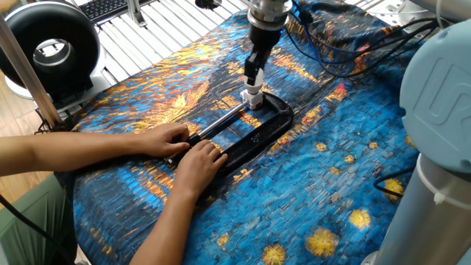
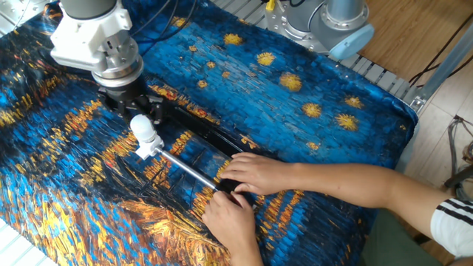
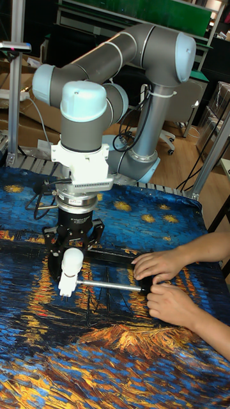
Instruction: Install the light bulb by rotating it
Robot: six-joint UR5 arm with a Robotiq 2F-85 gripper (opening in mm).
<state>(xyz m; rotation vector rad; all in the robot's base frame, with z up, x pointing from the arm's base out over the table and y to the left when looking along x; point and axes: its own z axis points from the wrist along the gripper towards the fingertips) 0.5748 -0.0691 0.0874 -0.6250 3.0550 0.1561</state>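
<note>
The bulb (image 3: 71, 261) is sitting upright on the socket (image 3: 65, 283) at the clamp's (image 1: 259, 132) far end, directly under the gripper (image 3: 73, 250), whose fingers (image 2: 153, 108) are flanking its globe; whether they are actually pinching it cannot be told. Two hands (image 1: 197, 159) are steadying the clamp.

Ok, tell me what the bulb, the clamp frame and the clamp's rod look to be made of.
Light bulb: matte white, frosted glass or plastic; no glare.
C-clamp frame: glossy black, likely painted metal, though plastic is possible; it shows highlights.
Clamp rod: bare polished metal; silvery and reflective.
</note>
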